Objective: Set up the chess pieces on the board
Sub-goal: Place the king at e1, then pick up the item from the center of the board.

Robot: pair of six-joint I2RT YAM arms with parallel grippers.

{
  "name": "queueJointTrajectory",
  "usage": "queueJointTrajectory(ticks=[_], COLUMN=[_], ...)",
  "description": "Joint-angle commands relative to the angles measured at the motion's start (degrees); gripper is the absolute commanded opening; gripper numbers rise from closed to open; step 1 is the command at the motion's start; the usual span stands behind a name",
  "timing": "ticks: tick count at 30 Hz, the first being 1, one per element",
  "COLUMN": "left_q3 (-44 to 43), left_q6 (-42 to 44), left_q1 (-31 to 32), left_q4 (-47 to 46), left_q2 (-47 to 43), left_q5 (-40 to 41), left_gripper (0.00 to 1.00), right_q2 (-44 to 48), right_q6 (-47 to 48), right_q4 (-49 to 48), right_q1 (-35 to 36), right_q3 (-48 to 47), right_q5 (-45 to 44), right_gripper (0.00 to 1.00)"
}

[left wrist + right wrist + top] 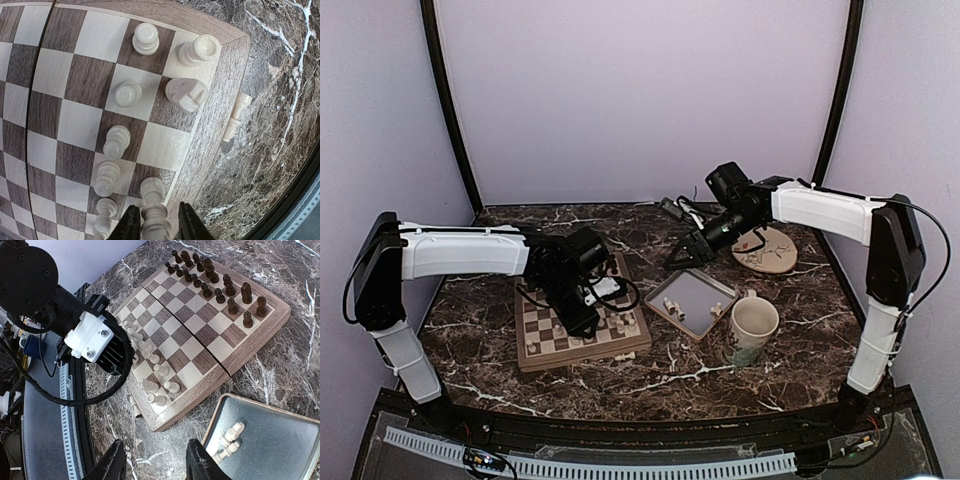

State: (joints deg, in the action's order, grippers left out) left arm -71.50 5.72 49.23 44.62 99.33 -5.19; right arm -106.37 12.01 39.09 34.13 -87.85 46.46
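White chess pieces (116,141) stand clustered along one edge of the board (75,100), lower middle of the left wrist view. A stray piece (237,117) lies flat on the marble table (270,165) just off the rim. The left gripper (157,210) hangs there, jaws a little apart either side of an upright white piece (152,190). Dark pieces (215,280) line the far edge, top of the right wrist view. At lower right a grey tray (280,440) holds spare pieces (227,440). The right gripper (155,445) hovers at bottom centre, jaws apart and empty. A mug (752,330) stands beside the tray.
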Motion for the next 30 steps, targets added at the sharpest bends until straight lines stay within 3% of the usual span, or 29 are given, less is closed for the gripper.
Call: queueJointTrajectory(ticks=[1, 9, 13, 23, 30], left_q3=[0.04, -1.94, -0.85, 11.28, 18.61], left_q6=[-0.56, -1.05, -2.78, -12.96, -17.39], left_q1=[-0.41, -0.74, -2.90, -9.00, -9.15], left_q4=[-0.05, 0.05, -4.50, -23.38, -30.22], left_q2=[-1.92, -9.73, -15.94, -28.79, -33.51], left_q5=[0.65, 0.65, 0.30, 3.50, 1.15], left_gripper=[0.32, 0.49, 0.50, 0.57, 0.60], right_q2=[2.00, 7.08, 10.54, 10.90, 4.48], right_q6=[1.58, 7.76, 11.81, 21.98, 21.78], right_q4=[0.64, 3.14, 2.82, 1.64, -2.85], right_q1=[0.28, 0.20, 1.65, 23.28, 30.46], right_q3=[-0.53, -1.29, 1.11, 9.60, 10.97], right_q5=[-0.65, -7.80, -9.61, -29.67, -36.02], right_gripper=[0.41, 0.40, 0.36, 0.30, 0.29])
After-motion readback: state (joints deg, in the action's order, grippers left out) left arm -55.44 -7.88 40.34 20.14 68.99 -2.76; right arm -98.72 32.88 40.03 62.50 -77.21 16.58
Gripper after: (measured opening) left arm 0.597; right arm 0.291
